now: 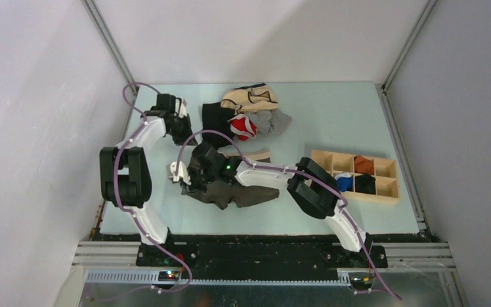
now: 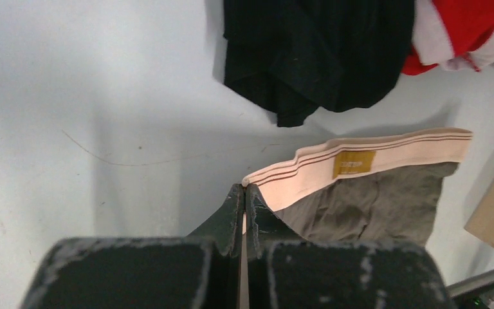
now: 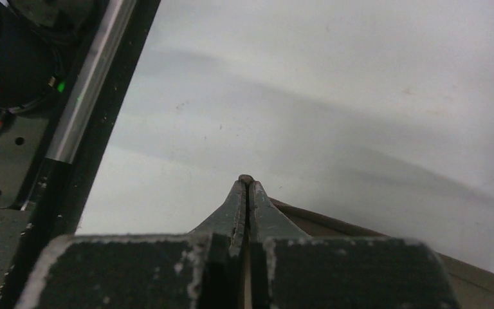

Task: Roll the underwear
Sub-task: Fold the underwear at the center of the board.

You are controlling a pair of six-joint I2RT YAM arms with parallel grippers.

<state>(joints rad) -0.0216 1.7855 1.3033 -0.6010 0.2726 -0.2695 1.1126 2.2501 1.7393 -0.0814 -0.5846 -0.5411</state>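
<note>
Straightening step, I think: left pincer (image 2: 244,192) and right pincer (image 3: 246,182) each pinch the underwear (image 2: 368,201) at their tips; next, lay it flat.

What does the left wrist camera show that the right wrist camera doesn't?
Left wrist only: the cream waistband and brown label of the underwear, the black garment, a red-and-white garment. Larger in the right wrist view: the metal rail beside the table. Shared: the pale table, with the left gripper and the right gripper each shut on the underwear's edge.

Overhead far, steep; wrists close, low; underwear (image 1: 246,195) (image 2: 373,206) shared overhead/left wrist.
</note>
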